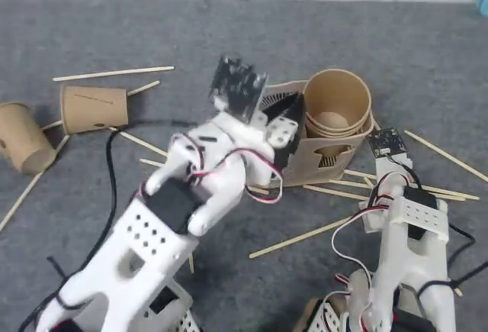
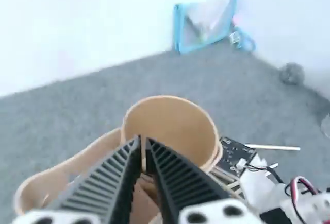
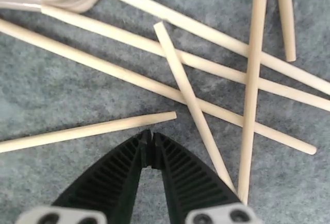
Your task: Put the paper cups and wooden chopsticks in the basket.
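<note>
Left gripper is shut above basket [image 1: 305,168], with no chopstick in it; right gripper [image 3: 151,140], closed and empty, is parked at basket's 4 o'clock.

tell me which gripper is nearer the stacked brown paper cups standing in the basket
Left. The left gripper, shut with no chopstick in it, hangs at the rim of the stacked brown paper cups. The right gripper is shut, low over loose chopsticks on the carpet beside the basket.

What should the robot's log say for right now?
left gripper: shut, no chopstick, above basket | right gripper: shut, empty, over loose chopsticks
</note>
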You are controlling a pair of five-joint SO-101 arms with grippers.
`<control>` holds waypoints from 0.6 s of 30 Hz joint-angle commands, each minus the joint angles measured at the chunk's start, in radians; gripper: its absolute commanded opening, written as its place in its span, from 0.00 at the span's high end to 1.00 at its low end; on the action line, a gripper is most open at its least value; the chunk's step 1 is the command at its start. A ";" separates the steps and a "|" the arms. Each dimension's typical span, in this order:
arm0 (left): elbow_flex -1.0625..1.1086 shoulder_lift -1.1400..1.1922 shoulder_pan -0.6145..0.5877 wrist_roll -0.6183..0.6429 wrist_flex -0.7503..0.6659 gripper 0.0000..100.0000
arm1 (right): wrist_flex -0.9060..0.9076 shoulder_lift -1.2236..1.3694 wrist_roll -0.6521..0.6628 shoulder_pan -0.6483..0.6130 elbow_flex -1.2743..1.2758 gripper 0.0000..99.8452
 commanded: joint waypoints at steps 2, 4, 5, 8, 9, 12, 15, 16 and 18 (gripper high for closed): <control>0.143 -0.046 0.005 -0.005 -0.299 0.99 | -0.008 -0.035 0.011 -0.004 0.000 0.99; 0.222 -0.046 0.026 -0.005 -0.439 0.99 | -0.008 -0.035 0.011 -0.004 0.000 0.99; 0.262 -0.046 0.035 -0.005 -0.509 0.99 | -0.008 -0.035 0.011 -0.004 0.000 0.99; 0.371 -0.043 0.055 -0.005 -0.707 0.99 | -0.008 -0.035 0.011 -0.004 0.000 0.99; 0.398 -0.043 0.061 -0.005 -0.758 0.99 | -0.008 -0.035 0.011 -0.004 0.000 0.99; 0.440 -0.043 0.068 -0.005 -0.812 0.99 | -0.010 -0.035 0.011 -0.004 0.000 0.99; 0.441 -0.043 0.071 -0.005 -0.735 0.99 | -0.010 -0.035 0.011 -0.004 0.000 0.99; 0.441 -0.043 0.072 -0.005 -0.706 0.99 | -0.010 -0.035 0.011 -0.004 0.000 0.99; 0.441 -0.043 0.072 -0.005 -0.654 0.99 | -0.010 -0.035 0.011 -0.004 0.000 0.99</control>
